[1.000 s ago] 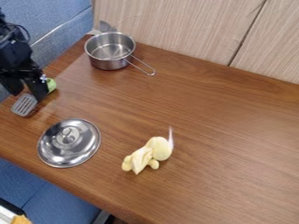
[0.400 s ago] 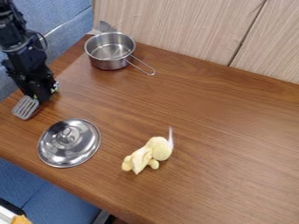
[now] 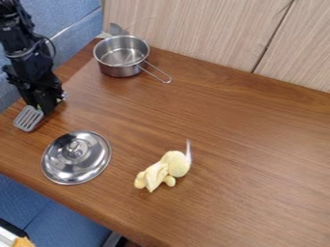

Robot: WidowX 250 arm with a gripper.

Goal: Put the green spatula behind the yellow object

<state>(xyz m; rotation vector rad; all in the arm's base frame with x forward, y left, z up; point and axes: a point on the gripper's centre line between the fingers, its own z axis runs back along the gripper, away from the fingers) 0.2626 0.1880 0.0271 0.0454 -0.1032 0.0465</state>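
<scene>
The gripper (image 3: pixel 45 110) is at the left of the view, low over the table, shut on the green spatula around where its handle meets the head. The spatula's grey slotted head (image 3: pixel 28 118) points toward the lower left, and most of its green handle is hidden by the gripper. A pale yellow plush object (image 3: pixel 165 170) lies on the table below the middle of the view, well to the lower right of the gripper.
A steel lid (image 3: pixel 76 157) lies between the spatula and the yellow object, near the table's front left edge. Behind and right of the gripper stands a steel pot (image 3: pixel 121 57), its wire handle pointing lower right. A wood-panelled wall (image 3: pixel 206 34) borders the table's back.
One second ago the gripper stood open above the spatula with its green handle showing. It has moved down and slightly right and shut on the spatula, whose head has shifted very slightly.
</scene>
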